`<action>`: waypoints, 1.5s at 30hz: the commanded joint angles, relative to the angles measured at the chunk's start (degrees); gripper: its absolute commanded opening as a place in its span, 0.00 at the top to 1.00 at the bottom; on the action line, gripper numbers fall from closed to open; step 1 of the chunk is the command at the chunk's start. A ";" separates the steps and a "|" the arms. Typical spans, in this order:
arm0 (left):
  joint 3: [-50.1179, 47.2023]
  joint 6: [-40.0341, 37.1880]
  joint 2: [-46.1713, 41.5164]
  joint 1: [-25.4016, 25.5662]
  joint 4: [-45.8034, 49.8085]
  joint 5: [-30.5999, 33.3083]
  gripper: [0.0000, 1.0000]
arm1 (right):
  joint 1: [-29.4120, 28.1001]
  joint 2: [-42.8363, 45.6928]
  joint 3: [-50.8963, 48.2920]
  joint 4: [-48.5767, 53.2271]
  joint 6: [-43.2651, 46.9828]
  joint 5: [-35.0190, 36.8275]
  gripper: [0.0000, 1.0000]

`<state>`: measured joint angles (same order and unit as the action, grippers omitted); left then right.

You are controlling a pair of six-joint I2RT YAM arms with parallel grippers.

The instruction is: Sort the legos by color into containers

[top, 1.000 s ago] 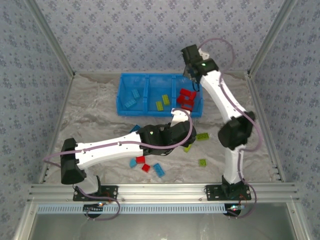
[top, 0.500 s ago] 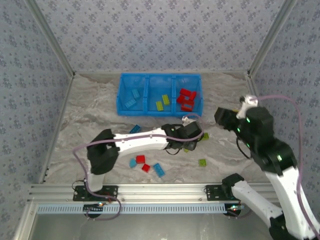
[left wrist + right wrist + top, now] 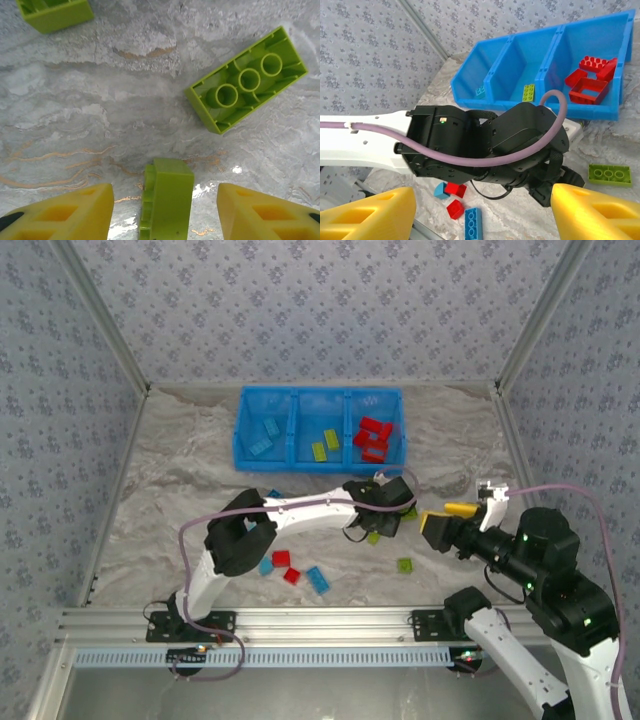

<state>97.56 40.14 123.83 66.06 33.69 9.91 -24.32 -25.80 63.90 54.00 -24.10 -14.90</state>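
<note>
In the left wrist view my left gripper (image 3: 165,216) is open and straddles a lime green lego (image 3: 166,197) lying on its side on the table, with a gap on each side. An overturned green lego (image 3: 247,80) lies just beyond it. From above, the left gripper (image 3: 383,522) is right of centre, in front of the blue bin (image 3: 242,430). The bin's compartments hold light blue legos (image 3: 265,435), green legos (image 3: 325,445) and red legos (image 3: 372,438). My right gripper (image 3: 445,525) hovers open and empty at the right, facing the left wrist (image 3: 485,145).
Loose legos lie near the front: red (image 3: 281,558), red (image 3: 291,575), light blue (image 3: 318,580), light blue (image 3: 266,566), and green (image 3: 404,564). Another green one (image 3: 408,512) and a light blue one (image 3: 270,497) lie nearer the bin. Patterned walls enclose the table.
The right arm swung from the bin's red compartment back to the near right. The left arm lowered and its gripper came down around a green lego.
</note>
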 commanded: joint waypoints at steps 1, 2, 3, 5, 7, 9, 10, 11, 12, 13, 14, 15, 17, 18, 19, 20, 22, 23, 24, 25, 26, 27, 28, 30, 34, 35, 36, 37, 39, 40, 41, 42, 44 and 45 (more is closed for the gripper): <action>-0.03 -0.11 1.11 0.38 1.27 -1.21 0.45 | -0.46 -0.22 0.97 1.98 0.28 -1.52 0.26; -0.22 -0.04 1.20 0.34 1.23 -1.23 0.46 | -0.45 -0.43 0.71 1.70 0.28 -1.46 0.26; -0.26 0.11 1.44 0.38 1.43 -1.17 0.47 | -0.39 -0.48 0.22 1.19 0.22 -1.75 0.27; -0.25 0.11 2.09 0.29 1.73 -0.86 0.51 | -0.46 -0.51 -0.98 -0.04 0.05 -2.45 0.29; -0.64 0.21 2.54 0.35 1.40 -0.55 0.57 | -0.41 -0.51 -2.06 -0.92 0.05 -3.77 0.29; -1.58 0.50 2.60 0.37 0.65 -0.09 0.64 | -0.39 -0.54 -2.79 -2.05 0.18 -5.57 0.29; -1.97 0.70 2.41 0.34 0.18 0.10 0.67 | -0.45 -0.65 -2.96 -2.19 0.27 -6.26 0.29; -2.44 0.81 2.15 0.28 -0.09 0.41 0.72 | -0.41 -0.98 -3.08 -2.24 0.60 -7.08 0.29; -2.76 0.97 1.75 0.35 -0.23 0.79 0.76 | -0.43 -1.20 -3.08 -2.23 0.83 -7.56 0.29; -2.97 1.05 1.32 0.26 -0.36 1.13 0.78 | -0.46 -1.43 -2.99 -2.23 0.97 -7.90 0.29; -3.26 1.16 0.63 0.29 -0.23 1.71 0.79 | -0.47 -1.64 -2.83 -2.45 1.53 -8.36 0.29; -3.49 1.25 -0.27 0.28 -0.06 2.47 0.80 | -0.45 -2.33 -2.61 -2.36 2.36 -8.93 0.30; -4.14 1.56 -2.62 0.00 0.58 3.97 0.81 | -0.49 -4.29 -1.44 -0.95 4.94 -9.34 0.34; -4.86 1.77 -4.44 -0.43 0.78 4.55 0.81 | -0.69 -5.20 -0.96 -0.33 6.22 -8.51 0.35; -5.59 1.97 -6.11 -1.04 0.74 4.74 0.81 | -0.87 -5.79 -0.80 -0.35 7.36 -7.96 0.35; -6.45 2.18 -8.02 -1.89 0.83 4.89 0.82 | -1.45 -6.33 -0.78 -1.36 8.38 -7.23 0.35; -7.42 1.91 -11.51 -4.42 1.61 4.88 0.82 | -3.39 -7.93 -1.25 -4.73 9.58 -5.23 0.34; -7.55 1.51 -12.58 -5.70 2.08 4.59 0.82 | -5.05 -9.43 -1.10 -5.67 10.20 -4.14 0.33; -7.33 0.90 -13.60 -7.40 2.58 4.10 0.81 | -7.75 -11.45 -0.65 -6.33 10.96 -1.63 0.33; -6.92 0.08 -14.34 -9.21 3.09 3.70 0.82 | -11.64 -13.08 -0.24 -7.55 11.57 1.85 0.33; -6.42 -0.80 -14.80 -10.63 3.37 3.23 0.81 | -14.84 -14.33 -0.02 -9.18 12.19 6.85 0.33; -5.41 -1.90 -15.02 -12.38 4.08 3.04 0.81 | -18.64 -15.48 0.25 -11.15 13.13 10.56 0.32; -4.10 -2.89 -14.87 -13.93 4.78 2.94 0.81 | -22.54 -17.13 0.64 -13.34 14.24 13.94 0.32; -1.73 -4.27 -14.23 -17.00 4.80 2.81 0.82 | -28.29 -21.23 2.03 -16.20 16.01 18.47 0.32; 3.39 -5.92 -10.86 -22.63 4.80 3.19 0.82 | -39.30 -26.42 -2.33 -30.63 19.60 28.07 0.30; 4.86 -6.12 -9.80 -23.78 4.80 3.23 0.82 | -40.17 -27.25 -4.19 -34.76 20.19 29.13 0.29; 6.69 -6.45 -8.32 -24.81 4.74 3.32 0.82 | -40.51 -28.22 -5.43 -39.30 20.32 30.33 0.29; 9.12 -6.97 -6.66 -25.75 4.79 3.65 0.82 | -40.55 -29.95 -6.06 -42.36 20.33 31.72 0.28; 13.70 -8.25 -3.22 -27.01 4.80 5.18 0.83 | -40.46 -33.06 -6.91 -47.52 21.14 34.11 0.28; 17.36 -8.90 -1.14 -27.44 4.87 5.93 0.84 | -40.25 -34.61 -7.04 -50.05 21.78 35.30 0.28; 20.03 -9.38 0.68 -27.91 6.47 6.70 0.84 | -39.96 -36.43 -6.99 -52.15 22.15 36.42 0.28; 23.27 -9.94 3.05 -28.36 7.65 7.80 0.84 | -39.20 -37.90 -6.72 -53.70 22.03 37.26 0.28; 29.48 -10.24 7.52 -28.86 10.26 10.41 0.89 | -37.36 -40.42 -6.18 -55.66 21.18 37.51 0.28; 32.69 -10.34 9.81 -29.13 11.56 11.09 0.89 | -36.38 -41.32 -6.15 -56.85 20.82 37.58 0.28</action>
<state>123.57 32.08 129.45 37.39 40.10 16.88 -62.63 -65.84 57.25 6.13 -3.97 18.17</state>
